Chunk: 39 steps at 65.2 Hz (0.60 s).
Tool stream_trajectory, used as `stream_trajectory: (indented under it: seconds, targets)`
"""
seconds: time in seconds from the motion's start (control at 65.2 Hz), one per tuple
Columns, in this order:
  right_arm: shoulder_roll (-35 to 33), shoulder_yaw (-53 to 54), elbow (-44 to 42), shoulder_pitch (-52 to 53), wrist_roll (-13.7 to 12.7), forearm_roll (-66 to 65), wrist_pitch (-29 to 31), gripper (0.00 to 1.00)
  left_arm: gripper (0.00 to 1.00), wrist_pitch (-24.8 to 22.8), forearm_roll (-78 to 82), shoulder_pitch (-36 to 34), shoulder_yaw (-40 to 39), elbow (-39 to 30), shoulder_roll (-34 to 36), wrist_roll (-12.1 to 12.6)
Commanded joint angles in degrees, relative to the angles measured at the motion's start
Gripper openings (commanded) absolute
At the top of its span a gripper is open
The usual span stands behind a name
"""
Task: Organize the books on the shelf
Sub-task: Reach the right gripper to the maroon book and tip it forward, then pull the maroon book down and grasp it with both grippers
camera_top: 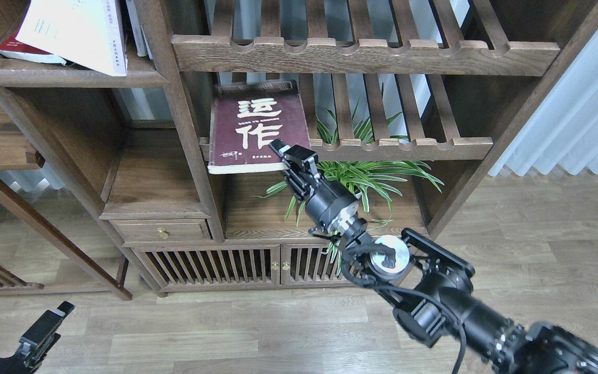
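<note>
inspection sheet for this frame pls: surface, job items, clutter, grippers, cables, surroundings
Surface: solid dark-brown shelf plank upper left, carrying books.
Job's things: maroon book with white characters lies flat on the slatted rack, lower edge overhanging; cream-white book leans tilted on the plank over a red book.
Clutter: green potted plant under the rack; thin upright books behind the plank.
Grippers: right gripper at the maroon book's lower right corner, grip cannot be told; left gripper low near the floor, apart from everything.
Cables: black cable looping along the right arm.
Surroundings: wood floor, white curtain, drawer.
</note>
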Motion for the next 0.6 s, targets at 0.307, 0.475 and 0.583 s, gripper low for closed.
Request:
stream_trajectory:
  seconds: [0.307,0.475,0.583]
  targets:
    - [-7.1,11.7,9.9,-22.4,-16.3,-0.3,8.8,0.03,0.99,0.0,-6.7,-9.3,11.5,6.0,-9.1,-0.6]
    - [-5.4,14.3,8.7,-27.4,-22.5,-1.4,9.6,0.03,0.99,0.0,-15.4,-10.7,17.1,5.4,-9.4,-0.7]
    - [-5.4,14.7,6.5,-28.8,-25.7,-1.5,11.5,0.03,0.99,0.0,-23.7,-11.1,22.0,4.5,-8.7,-0.4]
